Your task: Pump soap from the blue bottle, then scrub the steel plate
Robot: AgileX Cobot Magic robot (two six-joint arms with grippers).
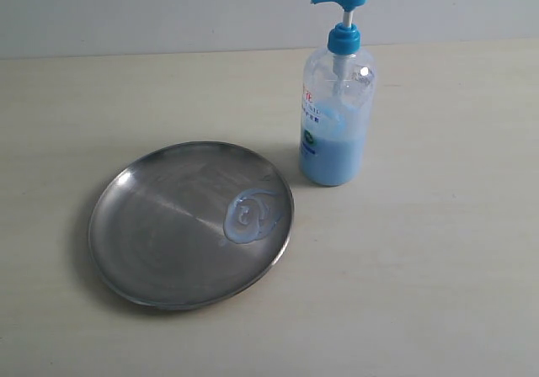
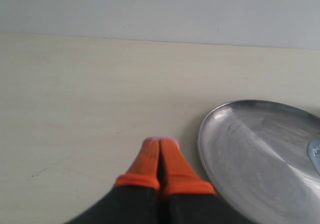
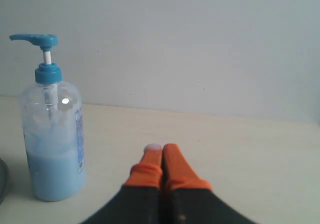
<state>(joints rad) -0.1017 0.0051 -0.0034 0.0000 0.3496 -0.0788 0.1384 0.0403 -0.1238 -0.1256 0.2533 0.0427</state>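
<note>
The steel plate (image 1: 168, 225) lies on the table at the left, with a swirled whitish-blue smear of soap (image 1: 251, 215) near its right rim. The blue bottle (image 1: 335, 124) stands upright just beyond the plate's right side, about half full of light-blue liquid. Neither gripper shows in the exterior view. In the left wrist view my left gripper (image 2: 160, 143) is shut and empty, beside the plate's rim (image 2: 205, 149). The right wrist view has my right gripper (image 3: 161, 149) shut and empty, to the side of the bottle (image 3: 52, 134), with a pale dab on one fingertip (image 3: 152, 148).
The pale wooden table (image 1: 438, 259) runs back to a plain light wall (image 1: 168, 7). Nothing else stands on it in these views.
</note>
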